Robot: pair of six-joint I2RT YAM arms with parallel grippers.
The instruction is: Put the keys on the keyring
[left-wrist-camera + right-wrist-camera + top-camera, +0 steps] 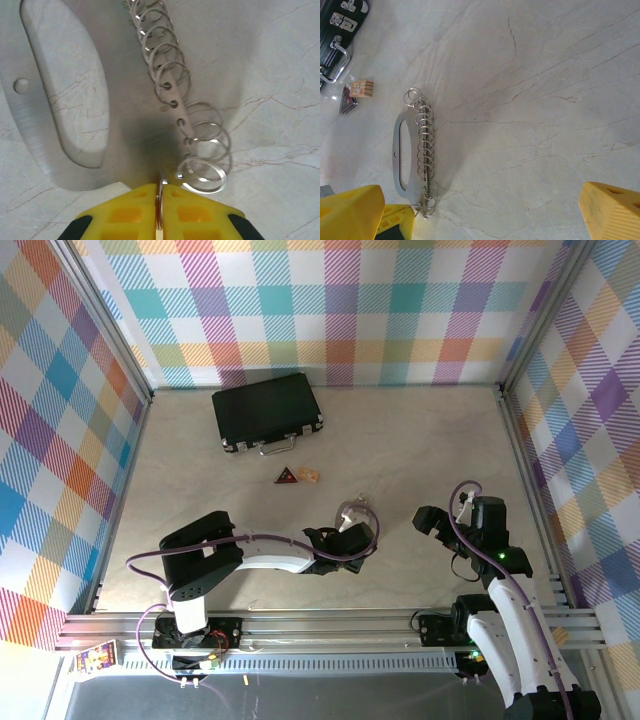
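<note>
Bright, even, diffuse light. Overhead view sharp; the pale marble-patterned tabletop (420, 440) carries faint soft shadows. Left wrist view: a grey patch darkens the centre beside the thin silver metal oval keyring (27, 130); yellow fingers (125, 215) of the left gripper (160, 189) at 6 o'clock are blurred. Right wrist view: tabletop glares toward 10 o'clock.

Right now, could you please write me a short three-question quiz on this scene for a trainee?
1. True or false: the left hand is shut on a ring of the keyring.
2. Which hand is open? A) left hand B) right hand
3. Fill in: the red triangle and tan chip lie near the black ____.
Key: 1 true; 2 B; 3 case.
</note>
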